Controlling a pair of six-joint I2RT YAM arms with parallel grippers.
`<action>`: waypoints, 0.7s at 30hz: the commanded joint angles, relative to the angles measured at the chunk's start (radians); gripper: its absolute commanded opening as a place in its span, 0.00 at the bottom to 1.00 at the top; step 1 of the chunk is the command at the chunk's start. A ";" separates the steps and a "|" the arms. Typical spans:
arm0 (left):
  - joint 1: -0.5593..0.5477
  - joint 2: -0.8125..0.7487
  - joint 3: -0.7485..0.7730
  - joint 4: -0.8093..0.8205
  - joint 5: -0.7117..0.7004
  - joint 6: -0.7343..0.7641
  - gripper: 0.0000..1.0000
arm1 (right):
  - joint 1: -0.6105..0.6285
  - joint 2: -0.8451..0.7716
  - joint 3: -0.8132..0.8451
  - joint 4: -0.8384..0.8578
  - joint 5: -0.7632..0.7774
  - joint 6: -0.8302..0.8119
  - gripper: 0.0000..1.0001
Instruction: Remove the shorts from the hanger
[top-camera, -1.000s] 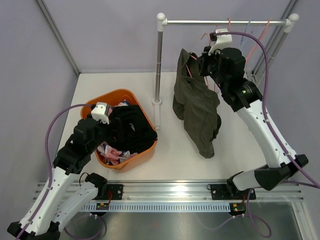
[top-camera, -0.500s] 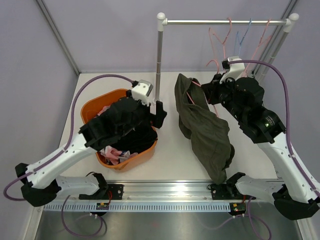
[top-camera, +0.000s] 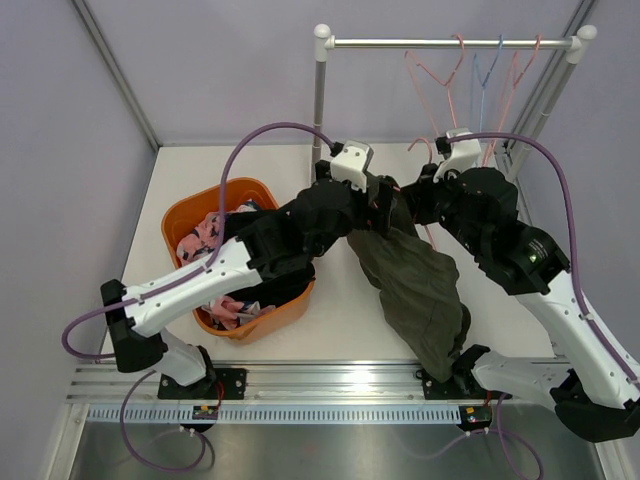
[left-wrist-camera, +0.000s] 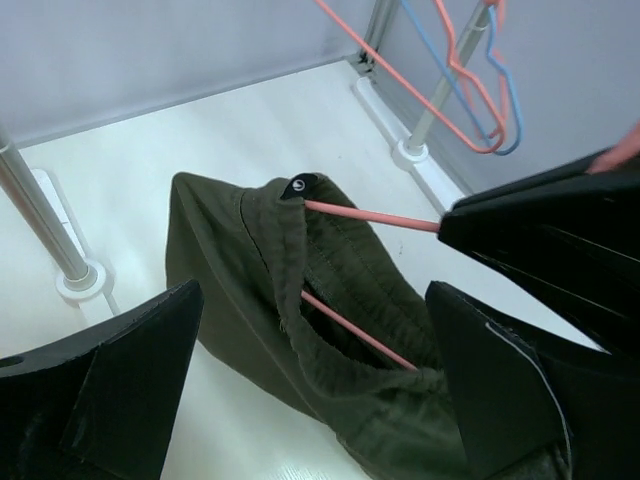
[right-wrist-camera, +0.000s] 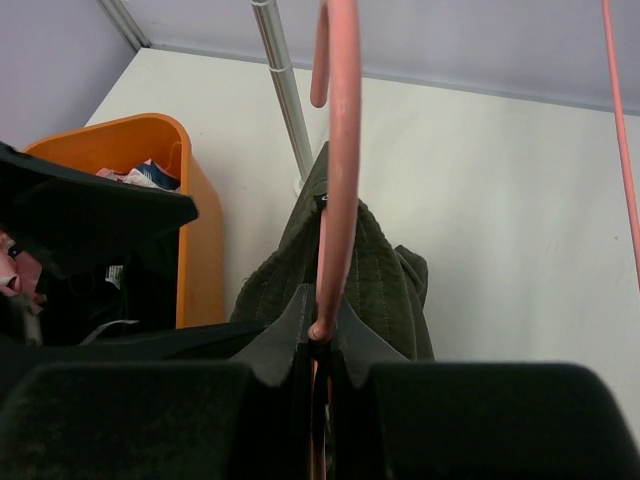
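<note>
The olive green shorts (top-camera: 420, 285) hang from a pink hanger (right-wrist-camera: 340, 150) and trail down onto the table. My right gripper (top-camera: 412, 198) is shut on the hanger's neck (right-wrist-camera: 322, 335), holding it off the rail. My left gripper (top-camera: 376, 196) is open with its fingers either side of the shorts' waistband (left-wrist-camera: 315, 330); the hanger's pink arms (left-wrist-camera: 370, 217) show inside the waistband. The pink patterned shorts (top-camera: 205, 236) lie in the orange basket (top-camera: 178, 215). My left arm hides most of the other cloth in the basket, so the black and camouflage pairs cannot be made out.
The clothes rack's rail (top-camera: 450, 44) crosses the back, its left post (top-camera: 319, 110) standing just behind my left gripper. Three bare hangers, pink (top-camera: 425, 70), blue (top-camera: 485, 68) and pink (top-camera: 522, 62), hang on the rail. Grey walls close in left, back and right.
My left arm has swung from the basket across to the olive shorts, gripper open. My right arm has brought the hanger and shorts away from the rail, forward and lower.
</note>
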 joint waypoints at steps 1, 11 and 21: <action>-0.001 0.057 0.055 0.055 -0.074 -0.011 0.96 | 0.011 -0.026 0.033 0.022 0.042 0.015 0.00; 0.004 0.129 0.058 0.064 -0.175 0.032 0.42 | 0.013 -0.040 0.050 -0.007 0.053 0.008 0.00; 0.086 0.168 0.102 0.035 -0.117 0.053 0.00 | 0.016 -0.043 0.078 -0.034 0.017 0.025 0.00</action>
